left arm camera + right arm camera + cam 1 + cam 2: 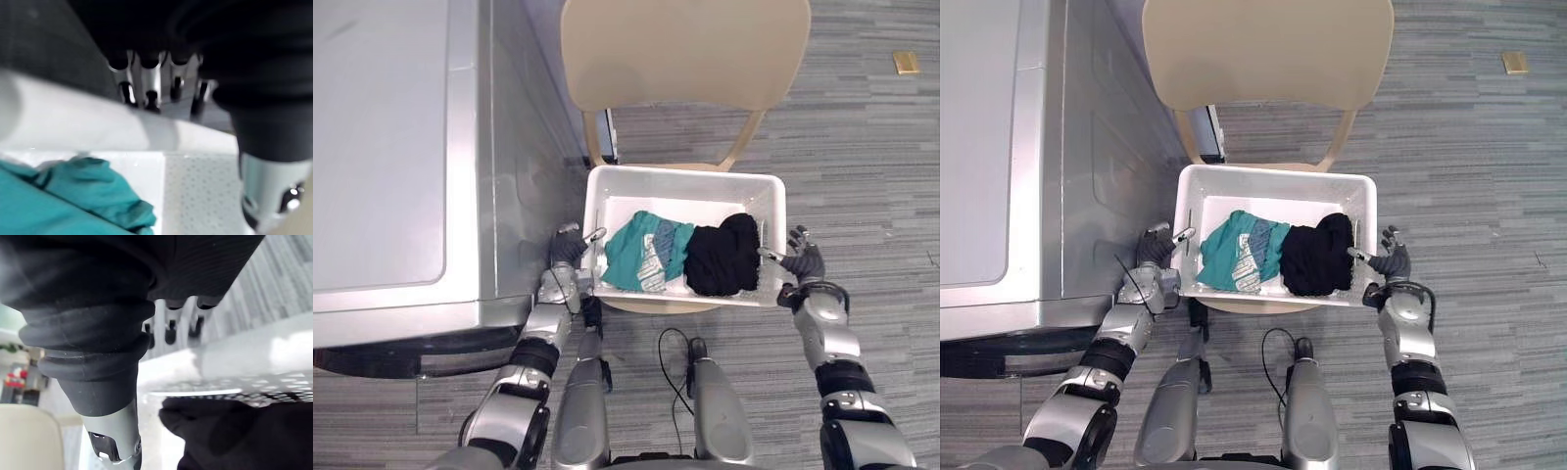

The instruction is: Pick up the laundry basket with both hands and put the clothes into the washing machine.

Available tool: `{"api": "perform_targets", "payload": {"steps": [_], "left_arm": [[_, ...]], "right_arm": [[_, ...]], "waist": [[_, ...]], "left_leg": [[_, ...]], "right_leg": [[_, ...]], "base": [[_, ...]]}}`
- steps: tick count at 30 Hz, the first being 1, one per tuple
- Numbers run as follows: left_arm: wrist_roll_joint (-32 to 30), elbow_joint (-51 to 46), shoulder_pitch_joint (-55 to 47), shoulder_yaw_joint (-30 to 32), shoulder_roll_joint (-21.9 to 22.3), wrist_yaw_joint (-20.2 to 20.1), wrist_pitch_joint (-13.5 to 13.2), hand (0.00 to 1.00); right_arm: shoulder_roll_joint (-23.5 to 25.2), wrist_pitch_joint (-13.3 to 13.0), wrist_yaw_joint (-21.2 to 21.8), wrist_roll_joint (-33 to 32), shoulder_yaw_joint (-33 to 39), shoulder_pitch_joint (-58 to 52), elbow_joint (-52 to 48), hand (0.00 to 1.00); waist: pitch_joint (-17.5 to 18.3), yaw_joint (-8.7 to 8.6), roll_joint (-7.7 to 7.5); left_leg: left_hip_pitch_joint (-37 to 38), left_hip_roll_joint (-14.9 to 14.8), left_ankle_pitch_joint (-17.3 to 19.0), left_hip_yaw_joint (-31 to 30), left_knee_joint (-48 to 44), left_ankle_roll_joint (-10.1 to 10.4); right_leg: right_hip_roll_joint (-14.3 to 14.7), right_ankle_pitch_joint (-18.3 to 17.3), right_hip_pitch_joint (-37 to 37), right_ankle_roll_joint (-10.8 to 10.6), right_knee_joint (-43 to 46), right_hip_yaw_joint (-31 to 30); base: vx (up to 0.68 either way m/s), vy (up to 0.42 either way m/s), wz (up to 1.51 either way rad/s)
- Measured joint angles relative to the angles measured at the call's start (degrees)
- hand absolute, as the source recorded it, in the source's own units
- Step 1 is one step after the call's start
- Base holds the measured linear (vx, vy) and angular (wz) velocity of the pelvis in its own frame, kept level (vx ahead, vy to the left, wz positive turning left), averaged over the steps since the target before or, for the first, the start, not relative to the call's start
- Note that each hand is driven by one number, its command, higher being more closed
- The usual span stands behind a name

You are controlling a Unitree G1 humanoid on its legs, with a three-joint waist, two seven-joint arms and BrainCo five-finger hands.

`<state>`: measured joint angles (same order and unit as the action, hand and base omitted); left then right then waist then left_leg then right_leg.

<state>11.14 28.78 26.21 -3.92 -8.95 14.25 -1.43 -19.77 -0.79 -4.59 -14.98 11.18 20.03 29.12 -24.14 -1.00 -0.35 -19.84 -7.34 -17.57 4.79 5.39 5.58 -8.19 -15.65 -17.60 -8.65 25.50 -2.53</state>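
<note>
We start at our left hand [570, 247], which sits at the left end wall of the laundry basket [685, 174]. Its thumb is hooked over the rim to the inside and its fingers [149, 81] run down the outside. Our right hand [801, 260] mirrors this at the right end wall, thumb inside and fingers outside, set at the rim in the same way. How firmly either hand holds the rim, if it does, we cannot tell. Between the two hands the basket lies on the seat of a pale wooden chair [685, 49], whose front edge shows just under the basket's near wall, and we judge that it has not yet been lifted. The washing machine [382, 147] stands just beside the chair on our left, close to the left hand, showing its grey top and side but not its door. By our reading the lift, the carry to the machine and the loading of the clothes are all left to do. The basket is a white, rectangular plastic tub with perforated walls, sitting level. A crumpled teal garment [641, 250] lies in its left half, touching a bunched black garment [724, 255] in its right half, and both sit below the rim.
</note>
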Motion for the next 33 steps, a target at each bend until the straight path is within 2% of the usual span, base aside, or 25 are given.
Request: {"api": "perform_targets", "payload": {"steps": [4, 11, 18, 20, 26, 29, 33], "left_arm": [[-2.99, -12.13, -4.92, -0.18, -0.14, -0.63, -0.38, 0.0], [-5.71, -22.65, -10.5, 0.13, -0.05, -1.9, -1.29, 0.0], [-7.49, -28.74, -16.44, 2.05, 1.74, -4.34, -1.33, 0.0], [-7.46, -33.44, -19.35, 3.25, 2.83, -4.51, -1.46, 0.0], [-6.39, -44.69, -26.44, 7.12, 6.06, -6.85, -4.4, 0.0], [-3.85, -49.48, -31.62, 11.8, 7.17, -7.79, -5.64, 0.0], [-2.86, -55.88, -38.61, 13.35, 9.59, -7.87, -6.58, 0.0]], "right_arm": [[-0.64, -0.21, 1.55, 0.02, 2.31, -2.73, -5.63, 0.0], [-0.64, -0.32, 3.57, 1.12, 4.84, -7.56, -8.55, 0.0], [-0.1, -0.08, 4.9, 2.47, 6.83, -12.05, -12.68, 0.0], [0.26, -0.08, 4.95, 2.75, 7.23, -14.22, -16.57, 0.0], [2.29, -0.25, 6.2, 4.48, 9.71, -19.79, -25.02, 0.0], [4.86, -0.7, 6.62, 5.13, 10.94, -22.92, -28.98, 0.0], [9.5, -0.84, 7.47, 6.78, 10.72, -27.29, -34.31, 0.0]], "waist": [[0.06, 0.12, 0.01], [1.28, 0.06, 0.4], [5.35, -0.23, 2.34], [7.11, -1.09, 3.28], [10.75, -1.4, 4.83], [12.92, -1.33, 5.64], [14.2, -0.99, 5.55]], "left_leg": [[0.44, -0.3, 0.37, -0.44, 0.01, 0.15], [2.11, -0.3, 0.27, -0.86, 0.0, -0.03], [4.61, -0.31, 0.71, -1.06, 0.0, 0.23], [4.75, -0.3, 0.73, -1.61, 0.0, 0.24], [6.62, -0.88, 1.36, -1.76, 0.03, 0.64], [7.36, -0.89, 1.82, -2.22, 0.04, 0.65], [8.19, -0.78, 1.88, -3.05, 0.04, 0.64]], "right_leg": [[0.2, -0.04, 1.75, 0.07, -1.36, 1.29], [0.24, -0.01, 4.39, 0.08, -3.06, 1.79], [0.3, 0.07, 8.6, 0.21, -6.16, 2.5], [0.42, 0.34, 9.83, 0.54, -7.44, 3.2], [1.17, 0.82, 12.91, 1.18, -9.86, 4.14], [1.24, 1.27, 14.61, 1.24, -11.24, 4.82], [1.34, 1.93, 16.88, 1.31, -12.91, 5.82]], "base": [[-0.02, -0.017, 0.08], [0.03, -0.019, 0.02], [0.07, -0.043, 0.04], [0.06, -0.034, 0.14], [0.01, -0.025, 0.05], [0.01, -0.015, 0.07], [-0.01, -0.002, 0.13]]}}
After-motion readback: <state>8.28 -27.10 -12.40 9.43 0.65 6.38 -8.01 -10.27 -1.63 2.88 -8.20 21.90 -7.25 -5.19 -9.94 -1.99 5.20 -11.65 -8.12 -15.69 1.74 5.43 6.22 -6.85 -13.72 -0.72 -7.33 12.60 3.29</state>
